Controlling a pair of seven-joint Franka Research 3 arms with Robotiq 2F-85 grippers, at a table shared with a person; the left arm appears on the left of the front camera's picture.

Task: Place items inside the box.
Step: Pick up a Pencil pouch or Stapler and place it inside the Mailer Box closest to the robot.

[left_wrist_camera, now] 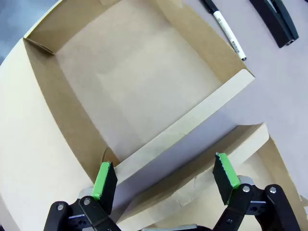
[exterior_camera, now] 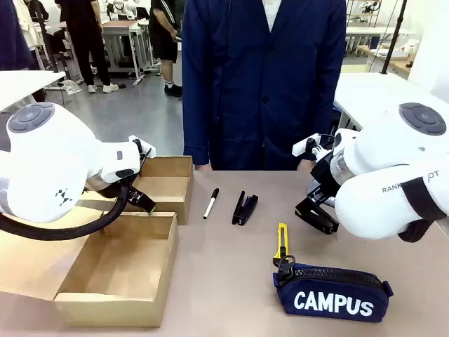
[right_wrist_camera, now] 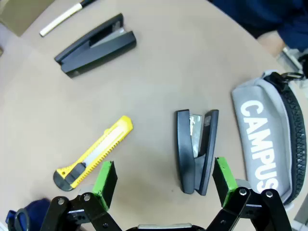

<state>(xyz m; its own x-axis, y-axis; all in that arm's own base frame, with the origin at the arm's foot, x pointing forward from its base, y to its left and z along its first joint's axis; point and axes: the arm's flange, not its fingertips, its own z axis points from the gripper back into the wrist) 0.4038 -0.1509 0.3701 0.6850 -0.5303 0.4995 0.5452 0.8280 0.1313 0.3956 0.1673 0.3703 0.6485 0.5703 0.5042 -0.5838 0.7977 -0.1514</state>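
The left end effector hangs wide open and empty over the cardboard box. The right end effector is also wide open and holds nothing, above a black stapler that lies on the tabletop between the yellow utility knife and the grey CAMPUS pouch. Outside the box lie the marker pen, a second stapler and the navy CAMPUS pouch

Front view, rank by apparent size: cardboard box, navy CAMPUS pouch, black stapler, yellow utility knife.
1. Largest: open brown cardboard box
2. Then: navy zip pouch lettered CAMPUS
3. Unranked: black stapler and yellow utility knife look about alike, and the knife lies nearer the camera.
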